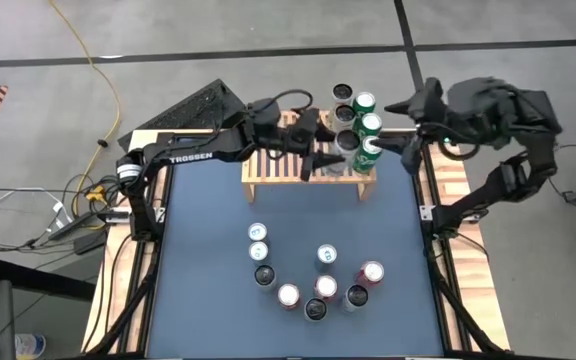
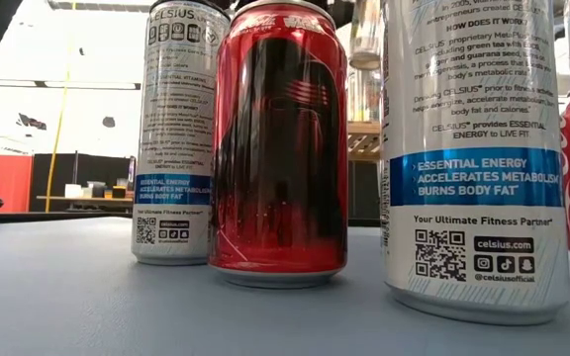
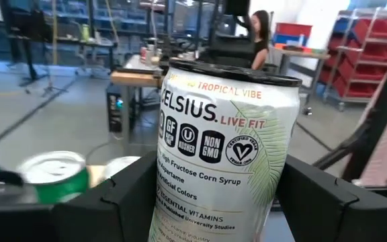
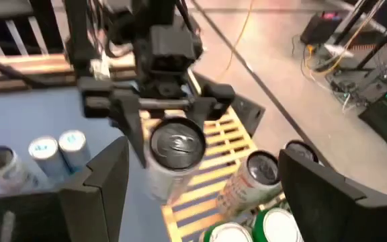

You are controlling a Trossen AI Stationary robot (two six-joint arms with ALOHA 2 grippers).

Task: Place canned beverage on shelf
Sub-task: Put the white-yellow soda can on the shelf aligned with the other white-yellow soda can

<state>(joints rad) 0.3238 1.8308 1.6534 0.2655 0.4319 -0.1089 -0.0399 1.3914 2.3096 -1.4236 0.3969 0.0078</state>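
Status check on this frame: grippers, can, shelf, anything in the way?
Left gripper shut on white Celsius can over light-wood slatted shelf. Right gripper open, empty, by shelf's right end. Green cans and dark-topped cans crowd that end.

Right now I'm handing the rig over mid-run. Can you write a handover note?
Left gripper: shut on a white Celsius can, over the shelf.
Right gripper: open, empty, beside the shelf's right end.
Done: five cans stand at that end of the shelf.
Left: set the Celsius can down, then shelve the nine cans on the blue mat.
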